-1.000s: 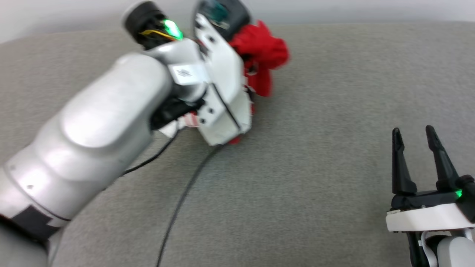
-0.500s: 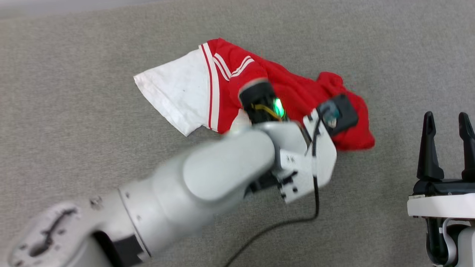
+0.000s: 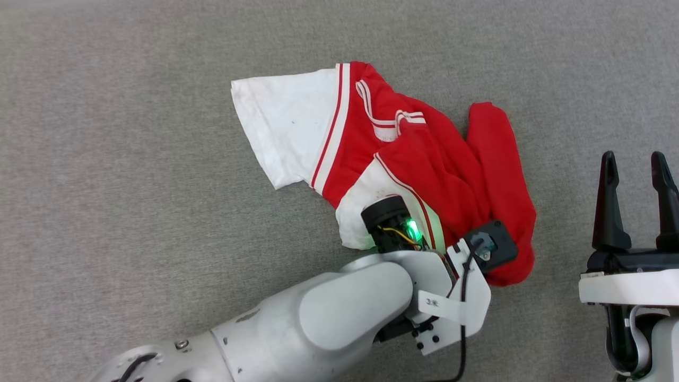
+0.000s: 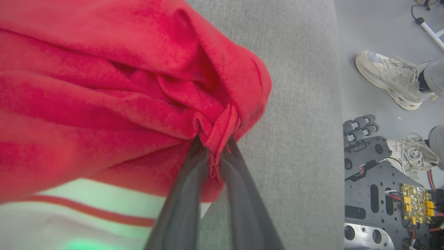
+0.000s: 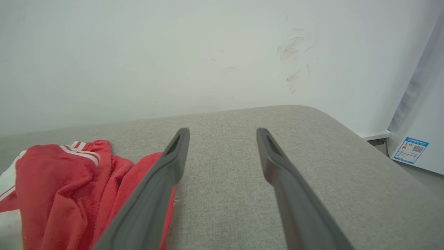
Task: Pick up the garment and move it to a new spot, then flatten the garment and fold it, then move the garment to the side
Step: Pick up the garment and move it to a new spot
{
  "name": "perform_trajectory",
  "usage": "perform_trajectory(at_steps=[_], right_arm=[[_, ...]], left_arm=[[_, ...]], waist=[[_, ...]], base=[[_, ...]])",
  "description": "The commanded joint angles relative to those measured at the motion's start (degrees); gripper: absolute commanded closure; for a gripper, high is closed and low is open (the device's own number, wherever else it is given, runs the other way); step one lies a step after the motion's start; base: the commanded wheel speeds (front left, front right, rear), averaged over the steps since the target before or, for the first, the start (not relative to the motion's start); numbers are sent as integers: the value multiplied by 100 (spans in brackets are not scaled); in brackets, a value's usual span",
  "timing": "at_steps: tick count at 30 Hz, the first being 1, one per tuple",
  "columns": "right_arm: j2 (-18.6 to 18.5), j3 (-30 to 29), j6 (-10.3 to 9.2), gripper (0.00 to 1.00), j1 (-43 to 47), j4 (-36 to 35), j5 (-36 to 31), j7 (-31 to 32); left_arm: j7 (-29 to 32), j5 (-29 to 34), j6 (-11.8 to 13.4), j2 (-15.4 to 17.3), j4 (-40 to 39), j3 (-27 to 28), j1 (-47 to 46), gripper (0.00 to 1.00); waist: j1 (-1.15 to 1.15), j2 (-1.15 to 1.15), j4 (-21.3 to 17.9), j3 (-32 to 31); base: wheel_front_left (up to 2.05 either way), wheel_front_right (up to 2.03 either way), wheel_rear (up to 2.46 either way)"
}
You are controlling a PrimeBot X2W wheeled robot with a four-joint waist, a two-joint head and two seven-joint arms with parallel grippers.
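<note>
Two grippers logged. Near side, left: pale left forearm (image 3: 329, 318) reaches in from the near-left corner, a black cable (image 3: 464, 318) running down from its wrist and a green light (image 3: 411, 231) lit on it. In the left wrist view, the left gripper (image 4: 213, 146) has its two dark fingers (image 4: 184, 194) pressed together on a bunched red fold at the garment's (image 3: 424, 159) near-right edge. Fabric is pinched between the tips.

Near side, right: right gripper (image 3: 634, 159) points away, fingers spread apart, nothing between them. It sits to the right of the garment with bare surface between them in the head view.

Garment: crumpled, not flat, lying on the grey upholstered surface (image 3: 132, 185) about mid-scene, slightly right of centre. Red body heaped to the right. One white sleeve (image 3: 286, 127) is spread out to the far left. A second white patch with a red stripe (image 3: 366, 196) lies just beside the left wrist. Red-white striped trim (image 3: 382, 116) shows toward the far side. Lettering and number cannot be made out.

Farther: in the right wrist view, the surface ends in a rounded edge against a pale scuffed wall (image 5: 173, 52), with a white cabinet with a blue-edged sticker (image 5: 411, 149) at right. Off the surface's edge in the left wrist view are a person's pale laced shoes (image 4: 388, 78) on the floor and a black plate carrying a small circuit board (image 4: 381, 194).
</note>
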Motion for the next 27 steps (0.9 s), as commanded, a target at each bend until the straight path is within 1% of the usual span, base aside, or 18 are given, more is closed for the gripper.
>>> perform_trajectory(at_steps=[1, 4, 5, 7, 12, 14, 16, 20, 23, 27], right_arm=[[15, -12, -4, 0, 70, 21, -42, -11], [14, -30, -4, 0, 154, 55, -82, -11], [14, -30, -4, 0, 154, 55, -82, -11], [13, -27, -4, 0, 232, 76, -102, -11], [13, -6, -4, 0, 420, 116, -140, -11], [12, -13, -4, 0, 509, 133, -167, -12], [13, -17, -4, 0, 603, 142, -188, -12], [13, -34, -4, 0, 814, 163, -229, -12], [13, -54, -4, 0, 914, 170, -256, -12], [13, -9, -4, 0, 1031, 184, -287, -12]], left_arm=[[-387, -53, -3, -46, 102, 10, -132, 0], [-1319, -72, -3, -74, 354, 20, -266, 0], [-1319, -72, -3, -74, 354, 20, -266, 0], [-1886, -16, 7, -92, 537, 110, -307, 0], [-2990, -95, 213, -126, 818, 443, -56, 0], [-3370, -75, 388, -57, 929, 614, 27, 0], [-3610, -48, 585, 56, 1011, 793, 166, 0], [-3777, 30, 1002, 321, 944, 1233, 497, 0], [-3793, 253, 1341, 590, 525, 1781, 847, 0], [-3791, 661, 1783, 985, -157, 2643, 1623, 0]], waist=[[0, 0, 84, -127], [0, 0, 196, -342], [0, 0, 196, -342], [0, 0, 266, -509], [0, 0, 435, -953], [0, 0, 509, -1120], [0, 0, 584, -1273], [0, 0, 717, -1541], [0, 0, 811, -1679], [0, 0, 864, -1822]], base=[[0, 0, 0], [0, 0, 0], [0, 0, 0], [0, 0, 0], [0, 0, 0], [0, 0, 0], [0, 0, 0], [0, 0, 0], [0, 0, 0], [0, 0, 0]])
